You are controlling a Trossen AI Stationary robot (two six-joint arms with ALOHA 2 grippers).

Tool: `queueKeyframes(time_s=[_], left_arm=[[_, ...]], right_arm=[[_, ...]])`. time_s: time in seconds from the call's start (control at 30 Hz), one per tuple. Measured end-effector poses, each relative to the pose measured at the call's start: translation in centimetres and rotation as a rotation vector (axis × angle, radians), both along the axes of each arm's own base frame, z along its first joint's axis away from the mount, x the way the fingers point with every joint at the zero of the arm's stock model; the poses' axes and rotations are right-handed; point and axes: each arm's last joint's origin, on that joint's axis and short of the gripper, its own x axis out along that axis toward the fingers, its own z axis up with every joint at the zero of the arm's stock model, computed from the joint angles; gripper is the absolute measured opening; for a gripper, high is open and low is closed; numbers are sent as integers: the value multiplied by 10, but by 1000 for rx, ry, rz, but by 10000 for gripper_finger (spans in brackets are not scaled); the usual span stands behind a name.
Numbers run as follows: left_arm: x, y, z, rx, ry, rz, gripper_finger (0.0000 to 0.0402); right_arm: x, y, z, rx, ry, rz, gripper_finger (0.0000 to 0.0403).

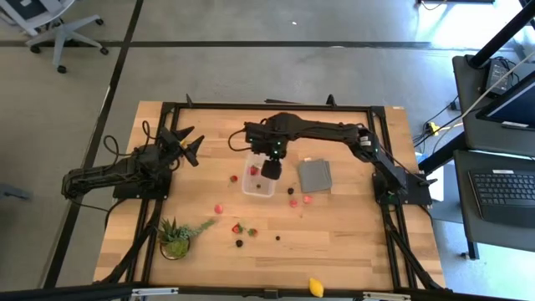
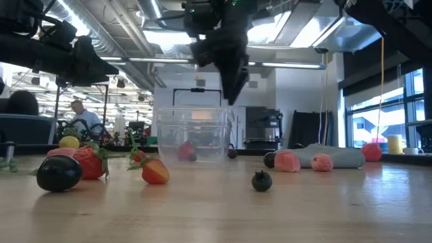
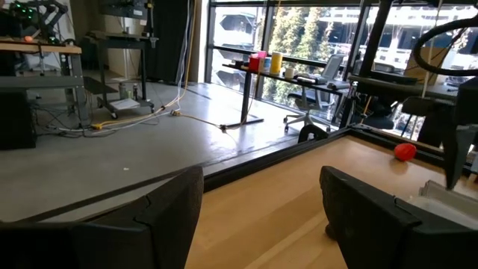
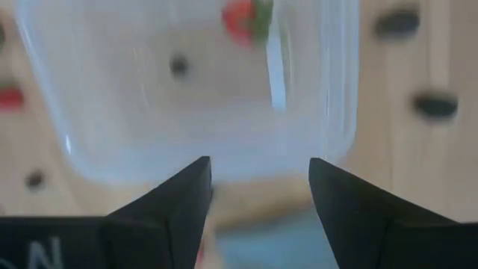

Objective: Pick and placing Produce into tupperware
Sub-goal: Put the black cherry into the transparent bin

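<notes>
Your right arm is reaching in from the right edge of the table, elbow bent, wrist pointing down, with the right gripper hanging directly over the tupperware. Its fingers are standing apart with nothing between them; the right wrist view is showing the tub's edge and the bare table through the gap.

Your left arm is lying low along the table's left side, left gripper pointing toward the far middle of the table, well apart from the tub. Its fingers are spread wide and holding nothing.

The tupperware is sitting upright near the table's centre, just left of the flat grey square. Inside it you're seeing a red strawberry piece and a small dark berry; the high view only hints at the red one, the wrist view is resolving both.

Loose produce is still lying on the table: red pieces in front of the tub, a dark berry near the potted plant, and the yellow lemon at the near edge.

The low view is adding what the overhead isn't giving you: the gripper is hanging clear above the tub's rim, not touching it. A person is showing in the room behind.
</notes>
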Motion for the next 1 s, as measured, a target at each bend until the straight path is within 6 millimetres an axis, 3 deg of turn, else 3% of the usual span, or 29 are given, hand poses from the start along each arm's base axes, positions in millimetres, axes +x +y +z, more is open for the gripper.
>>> queueKeyframes(time_s=[0.3, 0.53, 0.83, 1.0], left_arm=[[0, 0, 0, 0, 0, 0, 261], [0, 0, 0, 0, 0, 0, 261], [0, 0, 0, 0, 0, 0, 261], [0, 0, 0, 0, 1, 0, 261]], right_arm=[[-10, 33, 14, -2, 48, 171, 229], [-28, 46, 11, -18, 48, 309, 229], [-63, 57, -28, -68, -125, 354, 229], [-71, 63, -59, -79, -170, 372, 229]])
